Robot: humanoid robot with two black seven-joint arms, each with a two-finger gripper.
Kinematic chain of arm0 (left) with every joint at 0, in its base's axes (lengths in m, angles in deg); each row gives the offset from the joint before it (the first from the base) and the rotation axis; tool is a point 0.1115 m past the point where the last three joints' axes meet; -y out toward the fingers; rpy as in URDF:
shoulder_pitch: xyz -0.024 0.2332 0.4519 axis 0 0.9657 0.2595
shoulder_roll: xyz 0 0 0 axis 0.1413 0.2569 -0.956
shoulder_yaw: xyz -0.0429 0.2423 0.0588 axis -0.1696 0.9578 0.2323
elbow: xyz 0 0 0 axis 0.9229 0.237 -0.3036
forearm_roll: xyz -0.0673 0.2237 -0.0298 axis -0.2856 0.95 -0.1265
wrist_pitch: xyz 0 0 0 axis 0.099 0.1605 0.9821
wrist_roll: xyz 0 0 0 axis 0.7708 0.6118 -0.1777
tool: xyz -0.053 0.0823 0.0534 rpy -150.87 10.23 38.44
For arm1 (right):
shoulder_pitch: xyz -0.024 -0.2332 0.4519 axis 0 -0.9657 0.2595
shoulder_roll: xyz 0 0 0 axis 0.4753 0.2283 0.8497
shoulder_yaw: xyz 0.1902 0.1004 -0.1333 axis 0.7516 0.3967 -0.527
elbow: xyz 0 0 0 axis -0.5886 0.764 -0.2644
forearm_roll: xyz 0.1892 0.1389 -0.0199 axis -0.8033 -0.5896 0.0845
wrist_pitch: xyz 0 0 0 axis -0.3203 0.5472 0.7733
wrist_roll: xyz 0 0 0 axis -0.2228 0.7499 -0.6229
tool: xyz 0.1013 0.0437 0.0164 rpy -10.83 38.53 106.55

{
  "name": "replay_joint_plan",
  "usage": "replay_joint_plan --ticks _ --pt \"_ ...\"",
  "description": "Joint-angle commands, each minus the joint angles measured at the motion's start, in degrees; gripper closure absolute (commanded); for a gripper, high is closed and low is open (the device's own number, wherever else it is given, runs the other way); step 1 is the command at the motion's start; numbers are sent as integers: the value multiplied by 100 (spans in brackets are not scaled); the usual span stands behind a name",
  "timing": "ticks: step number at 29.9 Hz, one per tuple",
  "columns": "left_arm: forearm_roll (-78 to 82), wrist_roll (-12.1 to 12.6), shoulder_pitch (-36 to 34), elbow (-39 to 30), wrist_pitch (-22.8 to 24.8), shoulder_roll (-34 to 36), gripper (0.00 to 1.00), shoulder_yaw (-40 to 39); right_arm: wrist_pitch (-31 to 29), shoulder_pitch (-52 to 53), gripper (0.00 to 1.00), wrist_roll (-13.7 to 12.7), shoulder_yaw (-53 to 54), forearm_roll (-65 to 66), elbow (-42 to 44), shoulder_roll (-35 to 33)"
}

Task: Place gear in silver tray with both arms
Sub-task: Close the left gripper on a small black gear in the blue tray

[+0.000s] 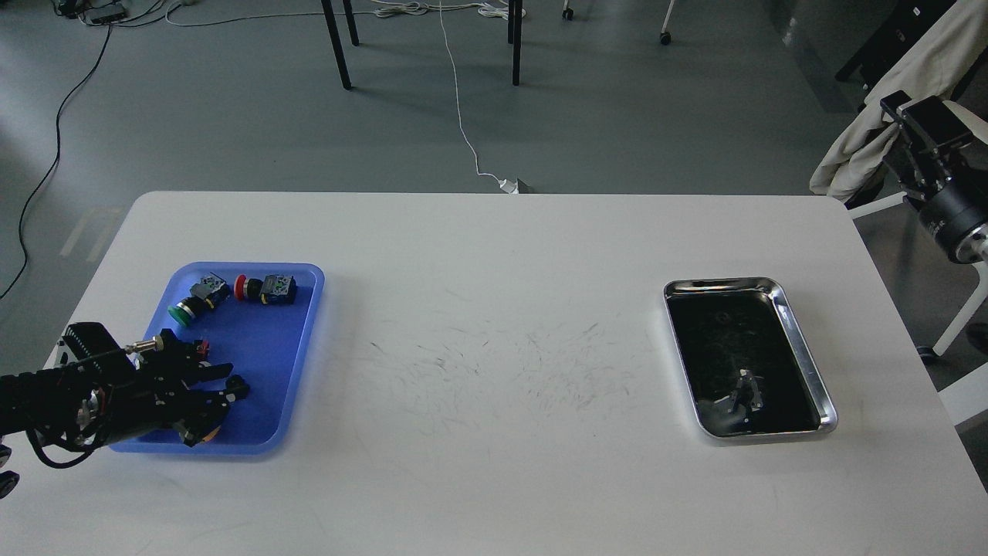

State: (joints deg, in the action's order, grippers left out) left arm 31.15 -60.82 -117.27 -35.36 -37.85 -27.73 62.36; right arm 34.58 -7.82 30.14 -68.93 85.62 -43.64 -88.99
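Note:
My left gripper (pixel 235 378) lies low over the near part of the blue plastic tray (pixel 307 324). Its two fingers stand narrowly around a small black round part, the gear (pixel 238 381), and are still partly open. An orange piece (pixel 202 437) shows under the gripper. The silver tray (pixel 800 340) sits at the right of the white table (pixel 494 247), with a small grey piece (pixel 745 392) in its near part. My right gripper (pixel 915 116) hangs off the table's far right corner, well away from the silver tray; its fingers cannot be told apart.
A green push-button (pixel 187 308) and a red push-button (pixel 265 288) lie at the far end of the blue tray. A chair with a beige cloth (pixel 864 147) stands beside the right arm. Table legs and cables are on the floor beyond.

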Motion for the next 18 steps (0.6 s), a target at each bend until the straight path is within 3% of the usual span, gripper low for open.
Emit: replay_joint_plan --ticks 1,9,18 --pt "1 1 -2 -3 0 -11 68 -1 0 -10 6 0 -4 1 2 10" --pt "1 1 -2 -29 0 -3 78 -9 0 -19 6 0 -13 9 2 10" --pt "-17 1 -72 -188 9 59 81 -18 0 -27 6 0 -13 18 10 27"
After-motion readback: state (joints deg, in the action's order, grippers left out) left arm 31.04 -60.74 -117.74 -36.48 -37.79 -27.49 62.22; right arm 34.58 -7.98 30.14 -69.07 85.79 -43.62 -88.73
